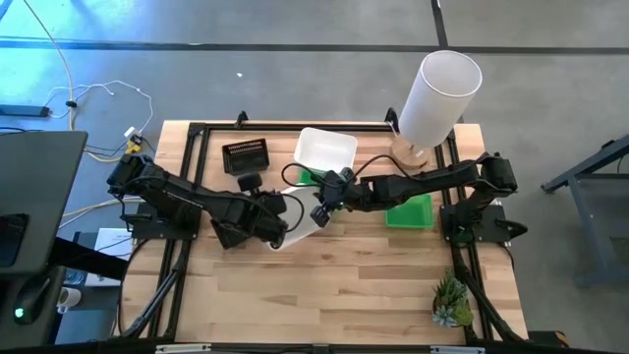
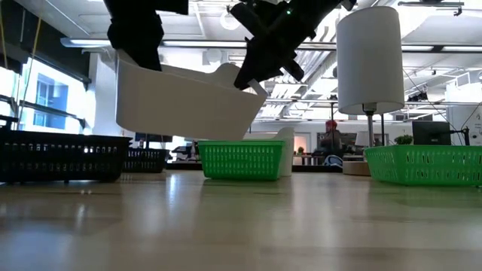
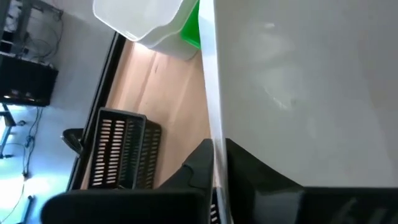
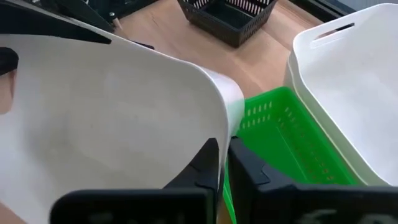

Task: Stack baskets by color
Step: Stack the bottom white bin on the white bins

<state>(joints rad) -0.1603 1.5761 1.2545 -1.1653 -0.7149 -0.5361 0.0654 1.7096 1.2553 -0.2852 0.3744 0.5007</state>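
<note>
A white basket (image 2: 181,102) hangs above the table's middle, with both grippers shut on it. My left gripper (image 1: 278,224) is at its left end and my right gripper (image 1: 322,211) at its right end. Behind it a second white basket (image 1: 326,149) stands on the table just behind a green basket (image 4: 280,134). Another green basket (image 1: 409,212) lies under my right arm. A black basket (image 1: 246,155) stands at the far left, and the low view shows a second black basket (image 2: 147,159) behind the nearer one (image 2: 60,155). My left gripper pinches the white basket's end wall (image 3: 213,124) at its rim, one finger inside and one outside. It reaches down from above at the end toward the table's left. The basket hangs clear of the table. My right gripper pinches the rim of the opposite end wall (image 4: 225,127), one finger on each face of the thin wall. It comes slanting down from the table's right. The basket hangs clear of the table with its base about level.
A tall white cylinder (image 1: 438,96) stands on a round base at the far right. A small potted plant (image 1: 451,301) sits at the near right corner. Bare wood lies along the near half of the table (image 1: 334,295).
</note>
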